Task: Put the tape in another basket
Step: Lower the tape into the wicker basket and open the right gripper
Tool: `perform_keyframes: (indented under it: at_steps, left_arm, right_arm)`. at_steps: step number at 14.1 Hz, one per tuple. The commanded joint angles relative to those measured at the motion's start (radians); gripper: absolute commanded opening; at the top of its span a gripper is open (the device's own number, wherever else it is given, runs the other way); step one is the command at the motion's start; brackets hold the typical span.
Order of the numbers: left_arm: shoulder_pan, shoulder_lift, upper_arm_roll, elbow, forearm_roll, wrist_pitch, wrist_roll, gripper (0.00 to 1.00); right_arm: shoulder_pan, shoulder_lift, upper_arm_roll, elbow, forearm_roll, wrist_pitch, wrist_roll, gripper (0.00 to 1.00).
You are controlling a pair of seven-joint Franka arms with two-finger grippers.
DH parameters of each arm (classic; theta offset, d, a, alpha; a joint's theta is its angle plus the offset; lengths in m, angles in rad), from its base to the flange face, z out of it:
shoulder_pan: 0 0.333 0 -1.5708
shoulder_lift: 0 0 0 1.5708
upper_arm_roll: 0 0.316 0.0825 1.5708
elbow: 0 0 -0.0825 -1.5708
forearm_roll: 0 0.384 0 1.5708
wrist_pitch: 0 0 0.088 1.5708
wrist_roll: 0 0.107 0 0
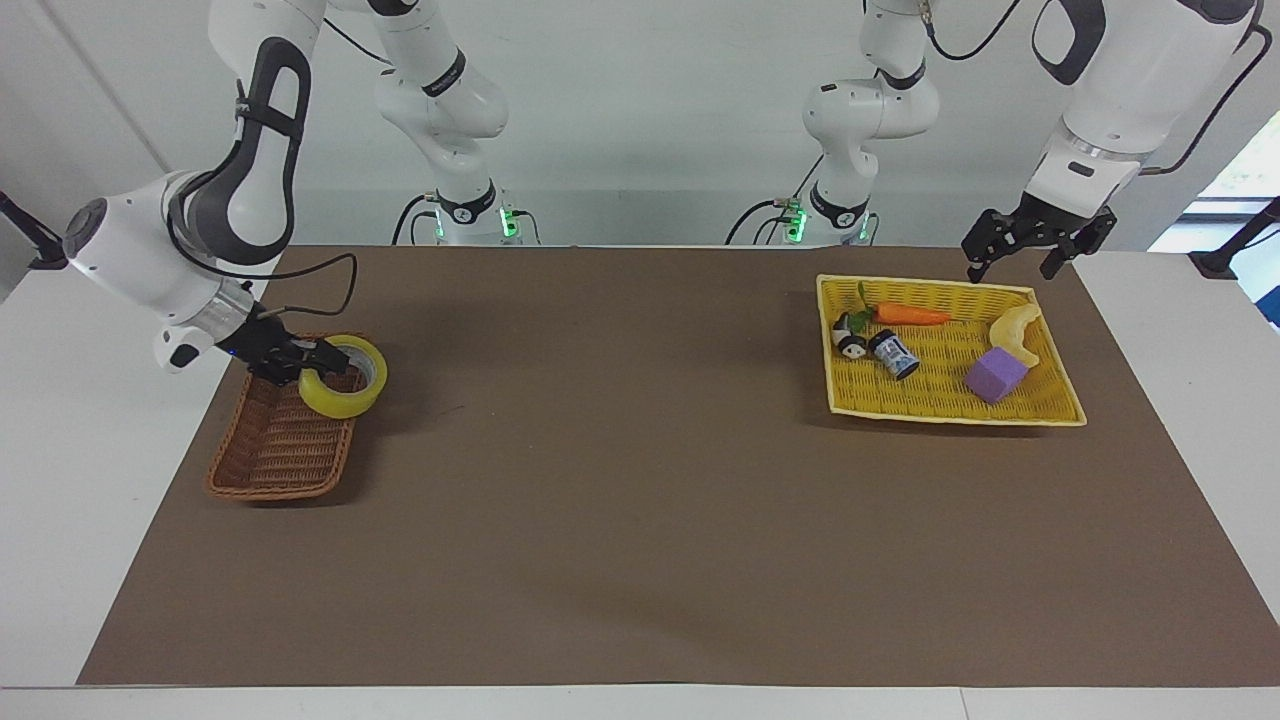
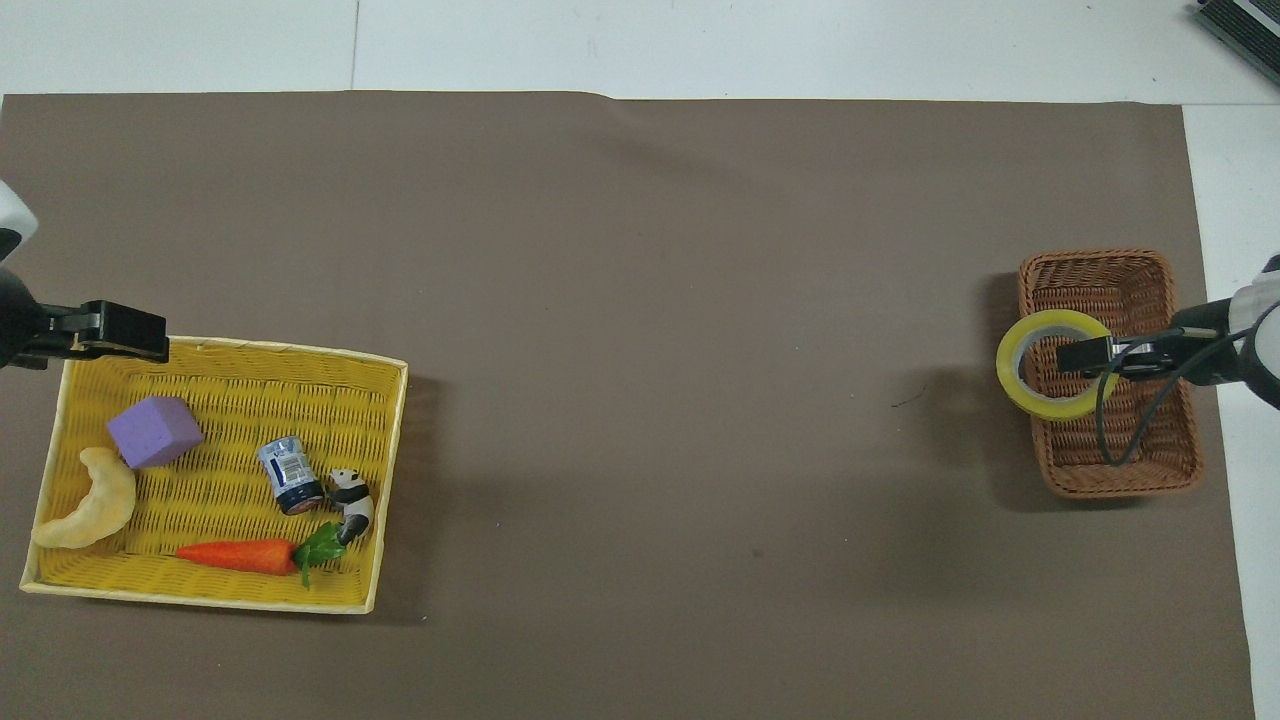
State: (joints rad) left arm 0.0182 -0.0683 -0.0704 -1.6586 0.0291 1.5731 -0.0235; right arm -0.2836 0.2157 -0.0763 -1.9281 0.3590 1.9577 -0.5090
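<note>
Yellow tray (image 1: 1050, 412) apparently holds 5 oddments.

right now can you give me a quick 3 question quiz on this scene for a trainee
1. True or false: the tape already lies on the floor of the brown wicker basket.
2. Which arm carries the tape? A) left B) right C) neither
3. Fill in: the purple cube lies in the ____ tray, beside the carrot, the panda figure and the small can.

Key
1. False: the right gripper holds it up over the basket's inner long side.
2. B; the left gripper waits, fingers open, over the table by the tray's corner.
3. yellow
</note>
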Motion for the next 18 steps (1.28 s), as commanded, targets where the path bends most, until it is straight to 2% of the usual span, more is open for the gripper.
perform_keyframes:
  at_steps: [1,5,7,9,10,13,14,15,18]
  left_arm:
    - [0.011,0.021,-0.008,0.092,0.021,-0.109,0.017,1.00]
    - [0.011,0.018,-0.008,0.097,0.018,-0.114,0.017,1.00]
    - [0.012,0.016,-0.008,0.094,0.017,-0.114,0.013,1.00]
    - [0.012,0.015,-0.008,0.092,0.015,-0.117,0.008,1.00]
    - [0.012,0.015,-0.008,0.092,0.015,-0.117,0.008,1.00]
    - [0.012,0.015,-0.008,0.092,0.015,-0.117,0.008,1.00]
    - [0.012,0.015,-0.008,0.092,0.015,-0.117,0.008,1.00]
    - [0.012,0.015,-0.008,0.092,0.015,-0.117,0.008,1.00]
    - [0.012,0.015,-0.008,0.092,0.015,-0.117,0.008,1.00]
  right_arm:
    - [-0.057,0.040,0.018,0.012,-0.017,0.035,-0.115,0.00]
    - [-0.078,0.060,0.017,0.031,-0.017,0.032,-0.172,0.00]
    - [-0.110,0.065,0.017,0.088,0.015,-0.081,-0.172,0.00]
    - [-0.112,0.080,0.017,0.159,0.092,-0.114,-0.154,0.00]
    - [-0.117,0.080,0.015,0.162,0.093,-0.117,-0.160,0.00]
    - [-0.123,0.082,0.013,0.111,0.068,-0.062,-0.171,0.00]
    - [-0.123,0.085,0.013,0.101,0.020,-0.033,-0.201,0.00]
    - [-0.126,0.100,0.013,0.103,-0.018,-0.016,-0.242,0.00]
    - [-0.135,0.137,0.012,0.101,-0.025,0.024,-0.328,0.00]
